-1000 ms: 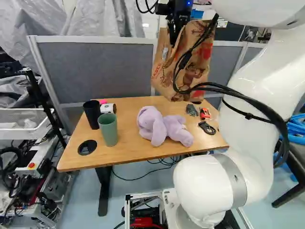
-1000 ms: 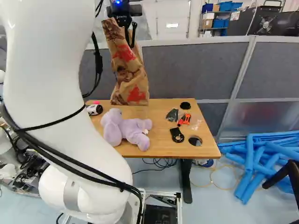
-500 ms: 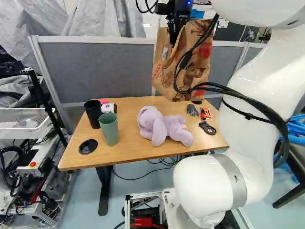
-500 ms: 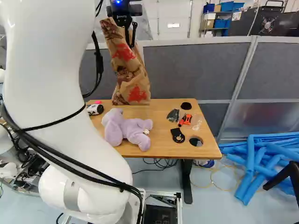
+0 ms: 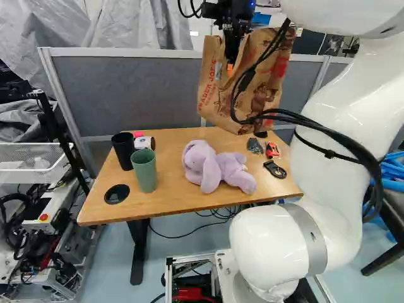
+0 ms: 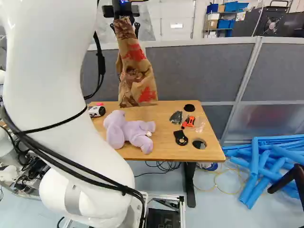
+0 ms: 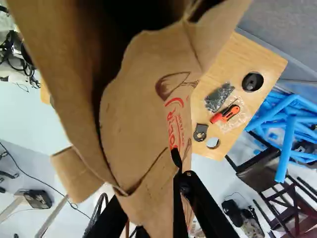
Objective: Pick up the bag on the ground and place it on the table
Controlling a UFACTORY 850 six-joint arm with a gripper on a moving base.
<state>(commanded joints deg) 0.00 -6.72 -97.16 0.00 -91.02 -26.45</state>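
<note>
A lilac plush toy (image 5: 208,169) lies near a green cup (image 5: 145,173) (and a black cup (image 5: 122,152)).

the arm (image 6: 52,85) rises left of the middle, dark cables (image 6: 61,166) strapped along it. at the top, the gripper (image 6: 124,9) has the paper bag (image 6: 135,76) hanging from it, upright, slightly tilted, red print on its side. the bag's bottom shows against the far part of the wooden table (image 6: 164,149). a purple plush (image 6: 126,129) lies on the table, near the arm. to its right are a dark packet (image 6: 176,117), a red tool (image 6: 188,122) and a black clip (image 6: 180,138). grey partitions (image 6: 199,71) stand behind. blue tubes (image 6: 259,166) lie heaped on the floor, right of the table, beside a black chair (image 6: 294,178).
</note>
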